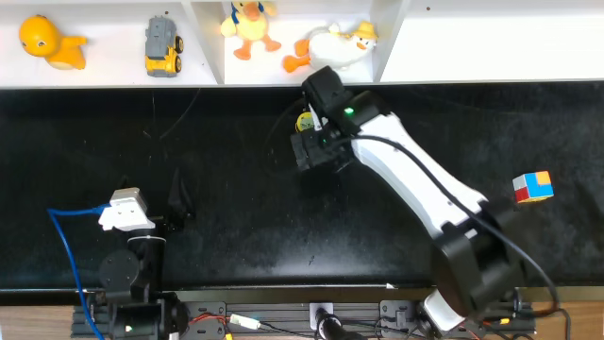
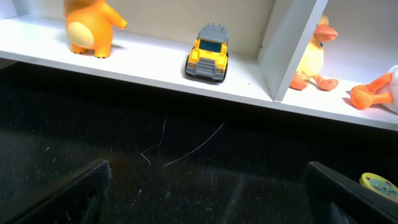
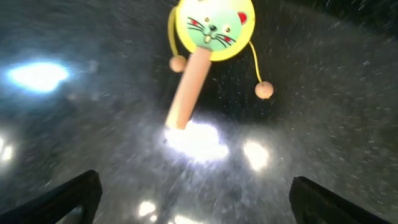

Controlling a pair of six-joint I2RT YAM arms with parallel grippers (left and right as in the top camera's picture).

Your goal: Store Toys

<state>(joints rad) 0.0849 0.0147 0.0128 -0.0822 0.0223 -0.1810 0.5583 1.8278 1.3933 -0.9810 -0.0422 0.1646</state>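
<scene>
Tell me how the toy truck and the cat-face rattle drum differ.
The toy truck stands on the white shelf; the rattle drum lies on the black table. The truck is yellow and grey; the drum has a green cat face, a wooden handle and two beads. Both are partly yellow.

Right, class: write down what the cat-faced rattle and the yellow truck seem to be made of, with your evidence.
Rattle: probably wood, since the handle and beads are a bare, matt pale tan. The face looks painted or printed.
Truck: likely hard plastic, with smooth, slightly glossy yellow and grey moulded parts.
</scene>
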